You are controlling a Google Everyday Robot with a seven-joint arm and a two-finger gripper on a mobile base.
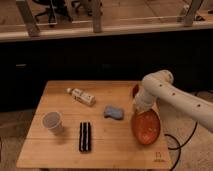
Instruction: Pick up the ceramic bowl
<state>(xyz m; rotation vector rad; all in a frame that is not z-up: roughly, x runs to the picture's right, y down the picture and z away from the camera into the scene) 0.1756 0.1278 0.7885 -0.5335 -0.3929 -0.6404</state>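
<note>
Ceramic bowl [145,126] tilted at the tabletop's [65,150] right edge.
The claw [135,103] sits at its upper rim; its grip cannot be told.

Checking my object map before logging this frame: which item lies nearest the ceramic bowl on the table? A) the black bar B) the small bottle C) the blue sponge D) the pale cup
C: the blue sponge lies just left of the tilted ceramic bowl, which the hand meets at its upper rim; the pale cup, black bar and small bottle lie farther left.
</note>
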